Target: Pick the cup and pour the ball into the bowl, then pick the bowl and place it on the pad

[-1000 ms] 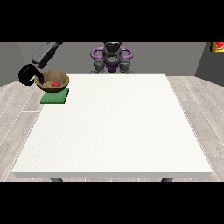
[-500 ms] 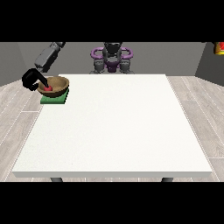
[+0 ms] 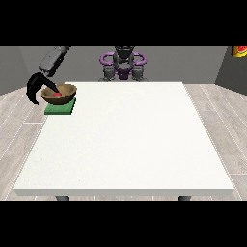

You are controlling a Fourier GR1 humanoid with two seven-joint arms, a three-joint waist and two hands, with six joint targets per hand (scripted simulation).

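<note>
One brown bowl (image 3: 59, 92) with one red ball (image 3: 57, 95) inside sat on one green pad (image 3: 60, 108) at the table's (image 3: 130, 144) far corner. The hand at the view's left (image 3: 37, 88) hung beside the bowl's rim, fingers spread and curving down, gripping nothing.

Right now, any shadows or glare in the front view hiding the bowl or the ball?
Front view: lighting is flat and even, with no glare on the white table. The bowl on the green pad is plainly visible, red ball inside. Only the hand at the view's left covers part of the bowl's rim.
</note>
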